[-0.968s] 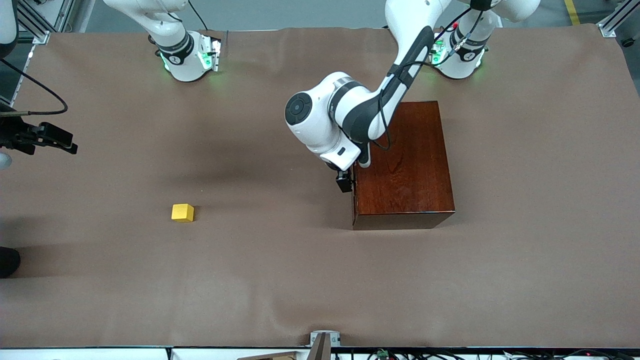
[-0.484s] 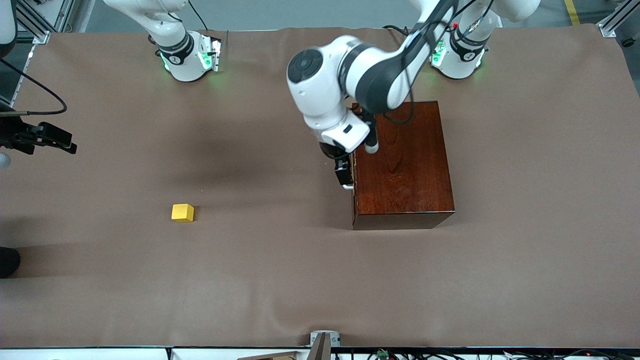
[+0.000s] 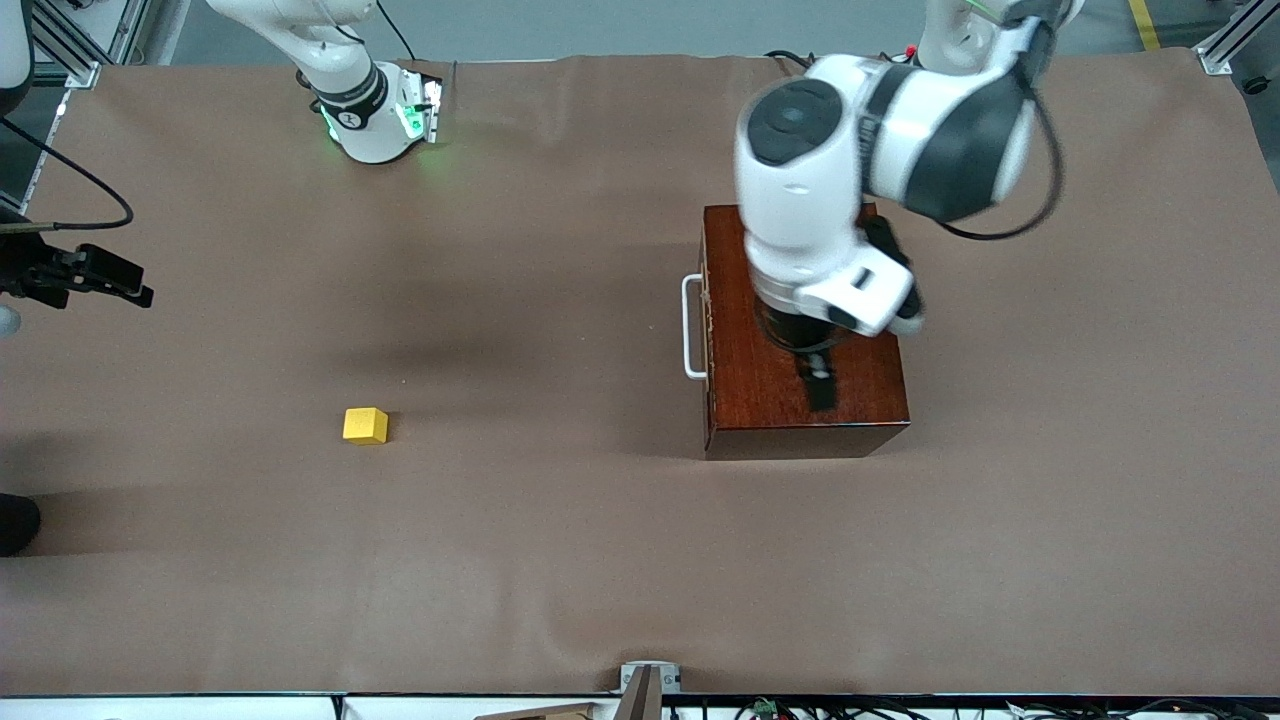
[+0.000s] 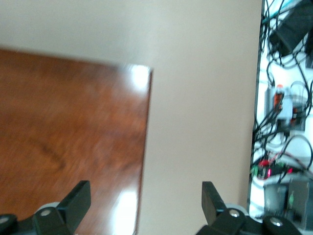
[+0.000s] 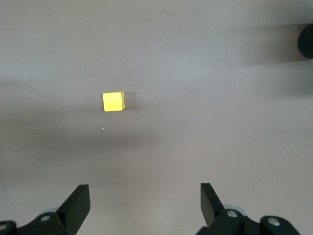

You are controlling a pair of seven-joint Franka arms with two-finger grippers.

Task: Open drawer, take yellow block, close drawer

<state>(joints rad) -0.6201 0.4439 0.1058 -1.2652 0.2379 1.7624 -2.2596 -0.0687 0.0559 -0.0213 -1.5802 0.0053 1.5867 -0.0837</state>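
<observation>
The dark reddish-brown box (image 3: pixel 780 400) has its drawer shut, and the white handle (image 3: pixel 689 327) faces the right arm's end of the table. My left gripper (image 3: pixel 820 385) hangs open and empty over the box top (image 4: pixel 73 122), above the edge nearest the front camera; its midpoint in the left wrist view (image 4: pixel 144 200) lies over that edge. The yellow block (image 3: pixel 365 425) lies on the bare table toward the right arm's end. My right gripper (image 3: pixel 135 285) is open and empty, high over that end of the table. The block also shows in the right wrist view (image 5: pixel 113 101), well away from that gripper (image 5: pixel 144 200).
The brown table cover (image 3: pixel 560 560) spreads wide around the box and the block. A dark round object (image 3: pixel 15 520) sits at the table's edge at the right arm's end. Cables and electronics (image 4: pixel 286 122) lie off the table edge.
My left arm has swung from the drawer handle up and across over the box top, uncovering the handle. The drawer stays shut. The block and my right arm have not moved.
</observation>
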